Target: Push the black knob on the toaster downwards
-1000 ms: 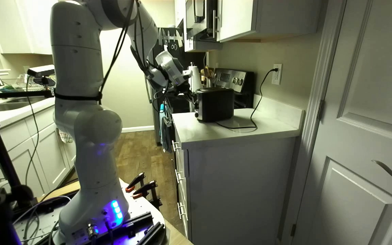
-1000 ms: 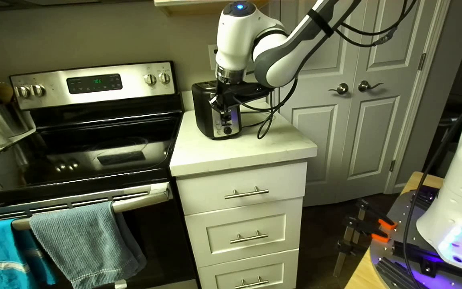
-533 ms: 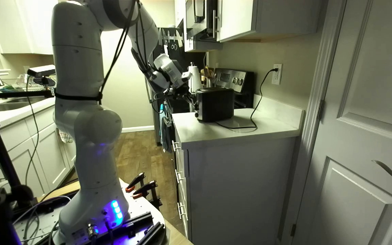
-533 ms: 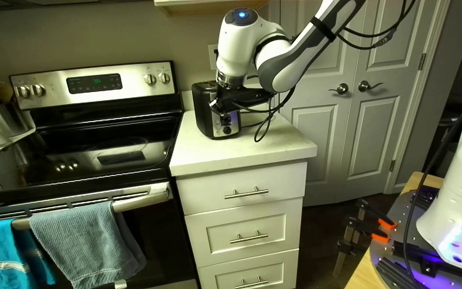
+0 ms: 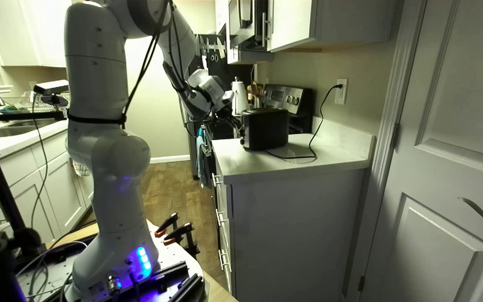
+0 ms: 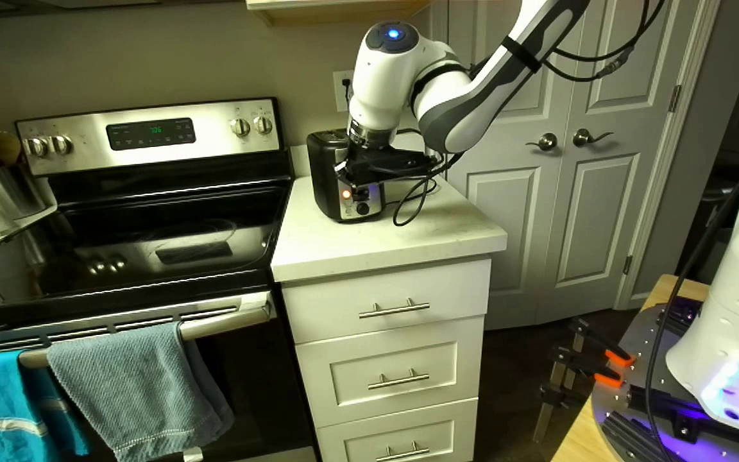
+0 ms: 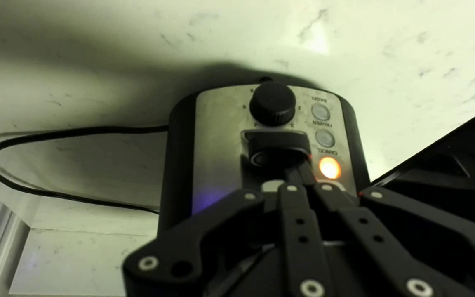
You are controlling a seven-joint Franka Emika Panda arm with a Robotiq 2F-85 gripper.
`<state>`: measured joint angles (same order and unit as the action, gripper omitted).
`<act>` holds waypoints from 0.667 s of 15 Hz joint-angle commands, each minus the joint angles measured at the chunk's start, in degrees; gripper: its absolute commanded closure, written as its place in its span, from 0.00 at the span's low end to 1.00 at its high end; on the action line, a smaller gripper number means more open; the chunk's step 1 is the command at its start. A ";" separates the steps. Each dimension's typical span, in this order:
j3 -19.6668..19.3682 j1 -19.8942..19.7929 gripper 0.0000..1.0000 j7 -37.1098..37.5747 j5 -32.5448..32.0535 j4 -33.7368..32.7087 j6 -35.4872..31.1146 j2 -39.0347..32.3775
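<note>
Marbled countertop bears the toaster; in the wrist view its black knob has the dial at twelve o'clock and a lit button at four. The gripper, fingers pressed together, is at the knob; contact is hard to tell.

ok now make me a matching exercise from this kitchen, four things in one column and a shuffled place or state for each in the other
Things
1) toaster
2) toaster cord
3) cancel button
4) grey-blue towel

Places and states
A) glowing orange
B) hanging over the oven handle
C) standing on the pale countertop
D) running up to the wall outlet

Right pairs: 1-C, 2-D, 3-A, 4-B
</note>
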<state>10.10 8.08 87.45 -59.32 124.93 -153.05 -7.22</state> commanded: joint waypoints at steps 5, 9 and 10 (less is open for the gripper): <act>-0.20 0.01 1.00 6.36 -1.02 2.59 -2.90 -0.99; 1.26 0.18 1.00 1.36 6.37 4.36 -0.93 3.00; 2.06 0.18 1.00 -0.98 10.06 4.92 -1.31 4.08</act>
<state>10.31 8.09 90.88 -57.02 125.71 -153.77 -6.35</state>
